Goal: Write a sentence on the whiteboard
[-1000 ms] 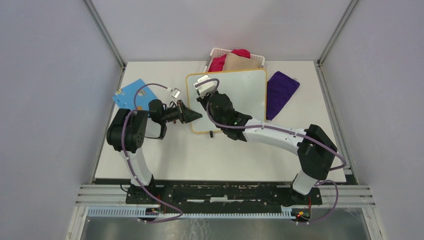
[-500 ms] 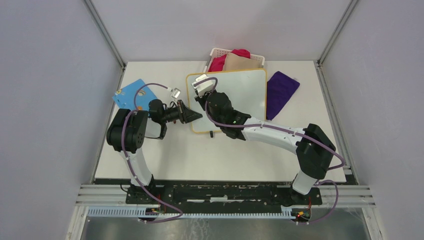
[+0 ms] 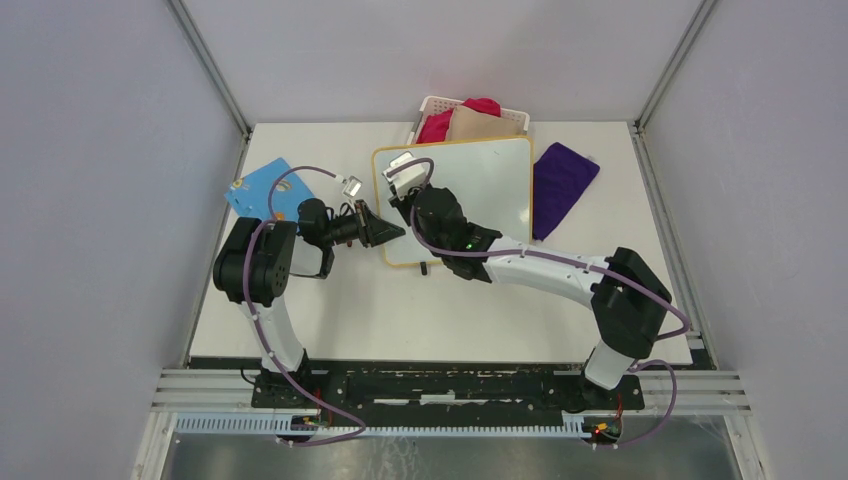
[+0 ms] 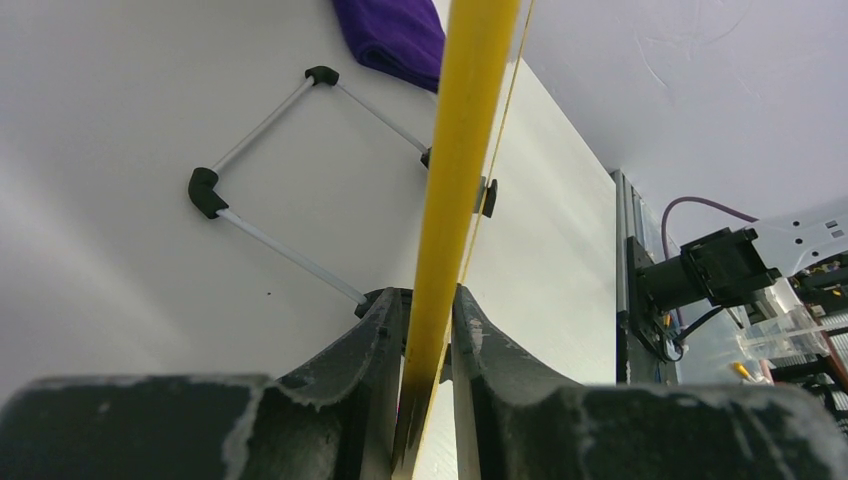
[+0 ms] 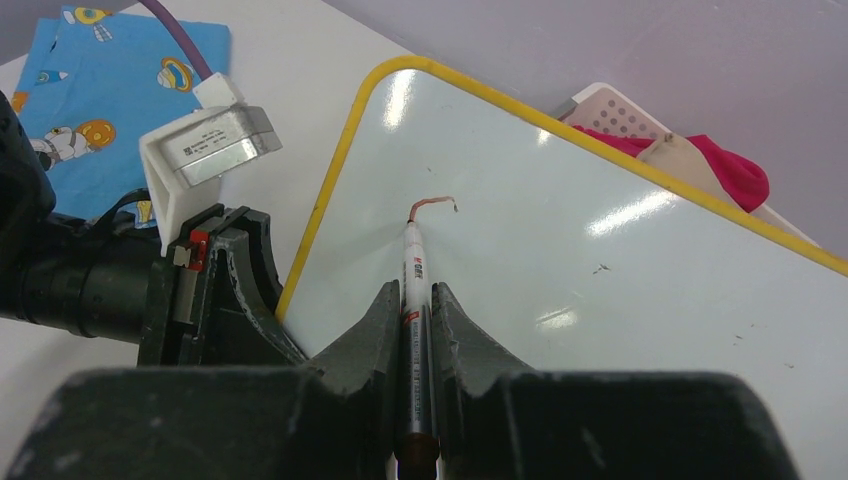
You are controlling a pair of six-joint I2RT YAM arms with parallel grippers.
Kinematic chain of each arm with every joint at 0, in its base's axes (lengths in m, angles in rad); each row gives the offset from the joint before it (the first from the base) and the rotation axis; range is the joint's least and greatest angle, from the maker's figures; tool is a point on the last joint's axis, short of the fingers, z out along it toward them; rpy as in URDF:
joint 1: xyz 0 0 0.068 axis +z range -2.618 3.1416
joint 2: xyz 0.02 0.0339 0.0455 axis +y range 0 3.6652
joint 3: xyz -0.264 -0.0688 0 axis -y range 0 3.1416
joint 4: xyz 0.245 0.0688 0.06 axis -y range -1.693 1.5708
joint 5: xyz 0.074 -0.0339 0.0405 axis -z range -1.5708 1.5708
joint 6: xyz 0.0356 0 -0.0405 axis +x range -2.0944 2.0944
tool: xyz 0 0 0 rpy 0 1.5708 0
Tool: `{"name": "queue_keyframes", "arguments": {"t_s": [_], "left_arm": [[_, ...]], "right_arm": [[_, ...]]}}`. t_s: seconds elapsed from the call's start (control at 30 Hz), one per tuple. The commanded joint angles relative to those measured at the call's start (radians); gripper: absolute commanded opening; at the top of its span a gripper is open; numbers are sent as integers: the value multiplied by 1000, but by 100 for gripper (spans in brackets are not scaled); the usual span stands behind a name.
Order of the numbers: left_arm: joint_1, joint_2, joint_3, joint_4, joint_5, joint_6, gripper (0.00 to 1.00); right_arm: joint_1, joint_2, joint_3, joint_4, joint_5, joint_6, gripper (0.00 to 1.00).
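Observation:
The whiteboard [image 3: 485,185], white with a yellow rim, stands at the table's far middle. My left gripper [image 3: 388,232] is shut on its left rim; in the left wrist view the yellow rim [image 4: 462,150] runs up from between the fingers of that gripper [image 4: 428,335]. My right gripper [image 3: 405,192] hangs over the board's upper left corner, shut on a white marker [image 5: 412,270]. The marker's tip touches the whiteboard [image 5: 600,300]. Of the sentence, only a short curved red stroke [image 5: 432,203] shows at the tip.
A white basket [image 3: 433,104] with red and tan cloths stands behind the board. A purple cloth [image 3: 562,182] lies to its right, a blue printed sheet [image 3: 258,190] to its left. The board's thin wire stand with black feet [image 4: 262,128] shows underneath.
My right gripper and the marker have barely moved over the board's upper left corner. The left arm has held still on the rim.

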Motion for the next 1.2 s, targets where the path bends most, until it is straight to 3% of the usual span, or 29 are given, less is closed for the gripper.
{"name": "queue_keyframes", "arguments": {"t_s": [0.0,0.43,0.73,1.17], "left_arm": [[-7,-18,-1,-42,-50,58,2],[-9,-20,-1,-46,-51,61,2],[-12,-22,-1,-46,-51,61,2],[-18,-25,1,-57,-52,70,2]], "right_arm": [[-7,-33,-35,4,47,13,0],[-18,-77,-97,10,66,19,0],[-18,-102,-145,15,-27,12,0],[-15,-60,-82,18,-111,46,0]]}}
